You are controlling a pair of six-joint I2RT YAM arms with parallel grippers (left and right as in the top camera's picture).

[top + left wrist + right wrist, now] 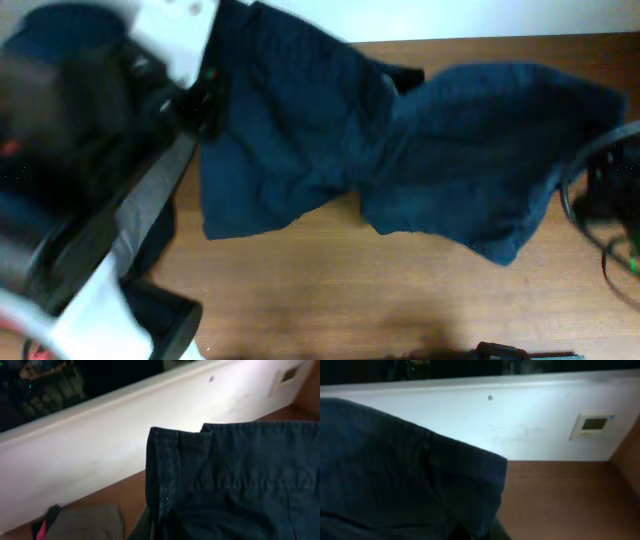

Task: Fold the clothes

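The clothes (330, 130), a pair of dark navy shorts, stretch across the back half of the wooden table (330, 290), both legs hanging toward the front. My left gripper (205, 105) is shut on their left edge. In the left wrist view the waistband corner (172, 460) rises straight out of the gripper (157, 530), and the fabric fills the right side. My right gripper (600, 195) is shut on the shorts' right end. In the right wrist view the navy cloth (395, 475) covers the left and runs down into the gripper (490, 532). The fingertips of both grippers are hidden by fabric.
A grey garment (150, 200) lies at the left under my left arm, and the left wrist view shows it (85, 522) with a red-pink scrap (40, 530) beside it. Cables (620, 260) loop at the right edge. A white wall (545, 425) backs the table.
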